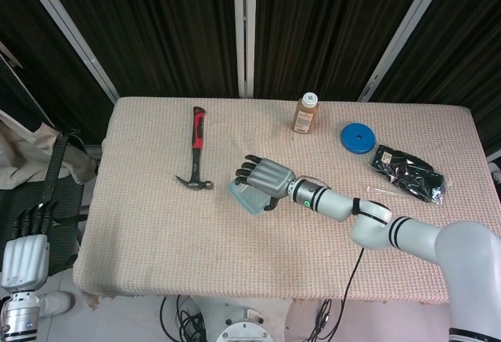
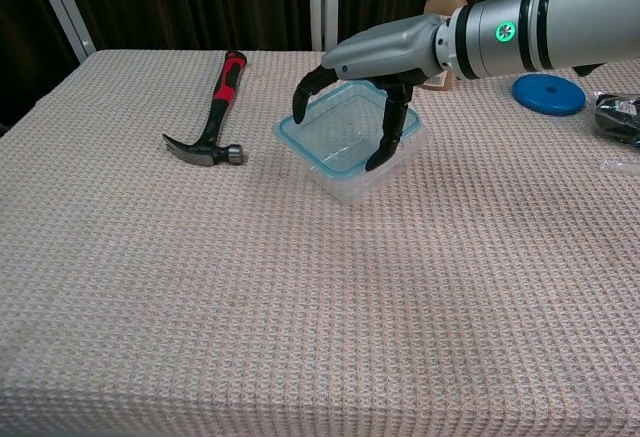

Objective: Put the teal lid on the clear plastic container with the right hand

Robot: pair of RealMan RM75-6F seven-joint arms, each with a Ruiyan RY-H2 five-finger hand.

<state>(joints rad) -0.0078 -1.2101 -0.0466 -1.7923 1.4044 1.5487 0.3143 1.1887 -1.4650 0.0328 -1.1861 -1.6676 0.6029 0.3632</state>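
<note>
Right hand (image 2: 365, 77) has its fingers clamped around the teal lid (image 2: 335, 135), holding it right on top of the clear container (image 2: 352, 179) mid-table, while the left hand (image 1: 23, 252) hangs off-table, fingers straight.

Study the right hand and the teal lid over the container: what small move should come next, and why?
Probably press the teal lid straight down. The right hand holds it over the clear plastic container, roughly lined up, though whether it is fully seated is unclear.
</note>
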